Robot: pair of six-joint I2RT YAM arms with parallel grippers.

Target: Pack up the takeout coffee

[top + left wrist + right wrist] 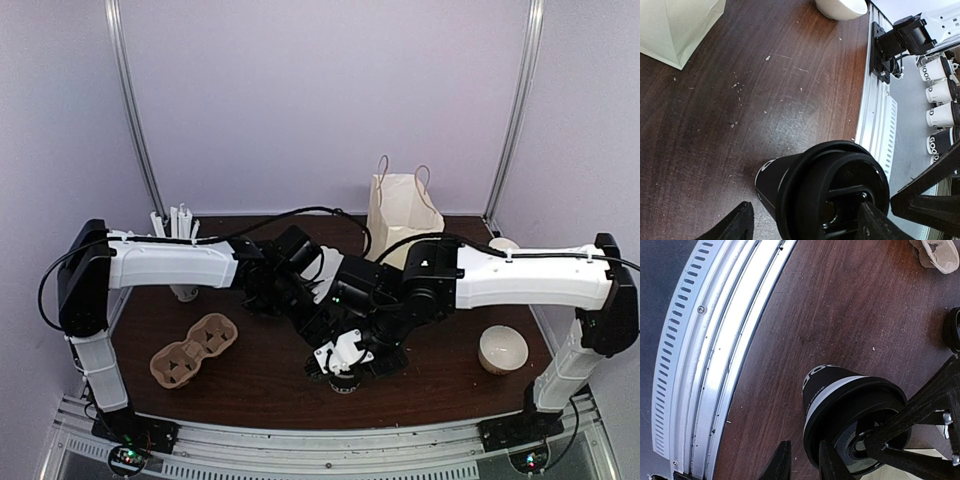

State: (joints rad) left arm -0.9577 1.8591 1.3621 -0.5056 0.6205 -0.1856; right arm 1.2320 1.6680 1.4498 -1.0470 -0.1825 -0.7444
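printed cups [941, 92] right of my left gripper [805, 212] (left wrist only) | wide open astride takeout coffee [825, 185], tilted down | my right gripper [804, 452] narrow-gapped at rim, hold unclear

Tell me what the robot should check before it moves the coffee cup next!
1. The takeout coffee stands upright on the table: ok.
2. The black lid is on the cup: ok, it sits on top. Whether it is snapped tight: cannot tell.
3. The left gripper holds the cup: not ok. It is open, with a finger on each side and one clearly apart from the cup.
4. The right gripper has hold of the lid: cannot tell. Its fingers are close together at the lid's rim.
5. The paper bag is ready: ok. It stands upright at the back of the table, handles up.
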